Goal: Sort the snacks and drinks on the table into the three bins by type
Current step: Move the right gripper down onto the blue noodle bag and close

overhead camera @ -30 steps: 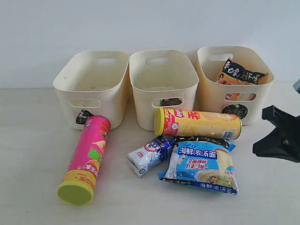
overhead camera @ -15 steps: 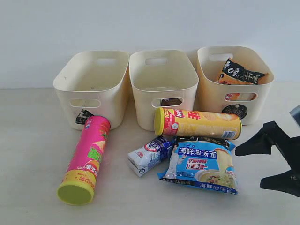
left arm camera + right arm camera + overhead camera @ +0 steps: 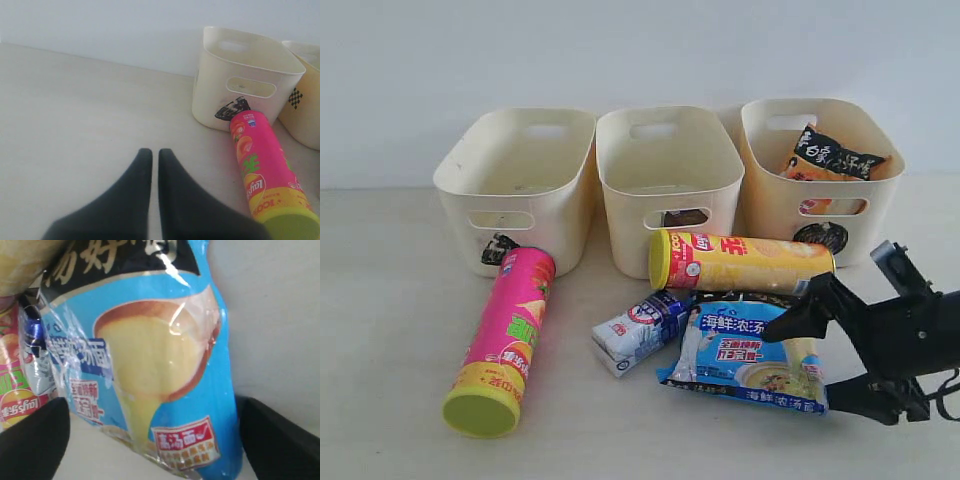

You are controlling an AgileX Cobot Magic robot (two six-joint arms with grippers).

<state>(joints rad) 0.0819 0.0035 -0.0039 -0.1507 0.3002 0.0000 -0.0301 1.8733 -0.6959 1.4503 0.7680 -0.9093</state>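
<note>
Straddling blue noodle packet, apparently reading 海鲜浓汤面, right fingers spread; left fingers together.

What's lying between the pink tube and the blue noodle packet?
The small carton lies between the pink tube and the blue packet, as the exterior view shows.

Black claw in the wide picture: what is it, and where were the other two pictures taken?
That is the right gripper of a two-armed robot, open, straddling a blue noodle packet on the pale table, gripping nothing yet. The wide picture comes from a camera off the arms; the others from wrist cameras. The left gripper is shut, empty. Also lying there: a pink chip tube, a yellow chip tube, a small white-blue carton. Behind, three cream plastic tubs; one holds an orange-black packet.
</note>
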